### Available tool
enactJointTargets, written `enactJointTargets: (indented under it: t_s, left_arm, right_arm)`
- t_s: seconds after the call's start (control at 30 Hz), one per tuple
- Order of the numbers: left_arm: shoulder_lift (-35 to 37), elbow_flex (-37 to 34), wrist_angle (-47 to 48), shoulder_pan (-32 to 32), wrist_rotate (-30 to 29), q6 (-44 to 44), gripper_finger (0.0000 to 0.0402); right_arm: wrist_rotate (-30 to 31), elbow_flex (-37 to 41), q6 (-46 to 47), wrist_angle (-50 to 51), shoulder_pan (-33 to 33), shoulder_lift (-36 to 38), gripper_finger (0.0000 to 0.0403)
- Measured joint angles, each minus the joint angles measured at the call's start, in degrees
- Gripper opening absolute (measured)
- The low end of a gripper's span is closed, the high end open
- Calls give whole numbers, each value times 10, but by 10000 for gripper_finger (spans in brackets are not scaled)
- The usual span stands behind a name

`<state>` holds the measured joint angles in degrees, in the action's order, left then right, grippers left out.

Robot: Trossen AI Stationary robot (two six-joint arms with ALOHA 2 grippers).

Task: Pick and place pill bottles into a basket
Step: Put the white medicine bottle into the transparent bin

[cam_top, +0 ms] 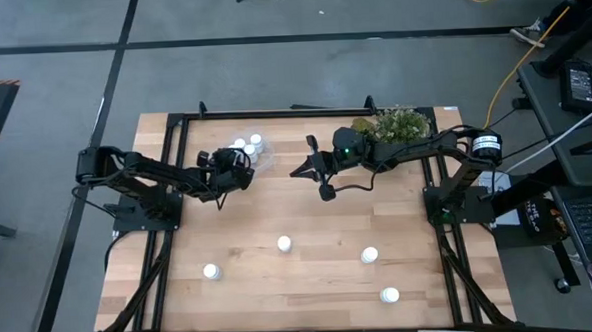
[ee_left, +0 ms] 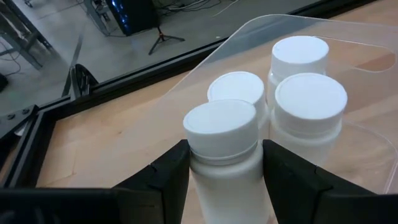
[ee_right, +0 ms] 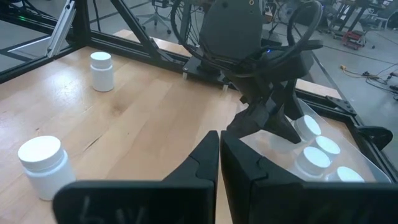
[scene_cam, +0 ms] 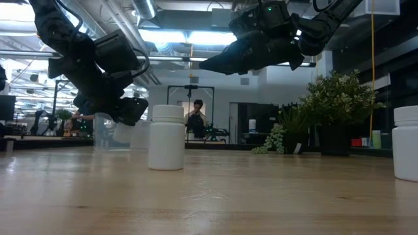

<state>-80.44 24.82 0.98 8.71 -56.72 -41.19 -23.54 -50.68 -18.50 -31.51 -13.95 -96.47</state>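
L gripper (ee_left: 225, 180) is clamped on a bottle (ee_left: 224, 155), fingers (ee_left: 163, 177) on both sides of its body, cap left free. It's held upright at the edge of the basket (ee_left: 373, 59), prob so it goes in standing beside the others w/o knocking them. From above the L gripper (cam_top: 231, 167) sits right at the basket (cam_top: 264, 159), near the table's far edge.

Basket contents: 3 bottles (ee_left: 310, 106) upright, bunched close together, caps up; the held one looks just outside or at the rim, can't tell if it's over the wall yet. Clear wall shows them through.

R gripper (ee_right: 219, 163) has its fingers pressed together w/ nothing between, hanging mid-table (cam_top: 321, 175), raised off the wood; prob parked out of the L arm's way.

4 loose bottles stand on the near half of the table (cam_top: 312, 295): one near L (cam_top: 212, 273), one center (cam_top: 284, 245), two to the R (cam_top: 369, 254) (cam_top: 389, 295), well apart, all upright.

Plant (cam_top: 399, 124) at far R edge, not involved
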Motion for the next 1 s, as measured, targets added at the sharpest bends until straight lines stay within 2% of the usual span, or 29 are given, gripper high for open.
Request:
enactJointTargets:
  t_s: [0.5,1.0]
  left_arm:
    - [-1,0,-13,0,-1,0,214]
    - [-1,1,-24,0,-4,22,214]
  right_arm:
    - [0,0,0,0,0,0,20]
    - [0,0,0,0,0,0,20]
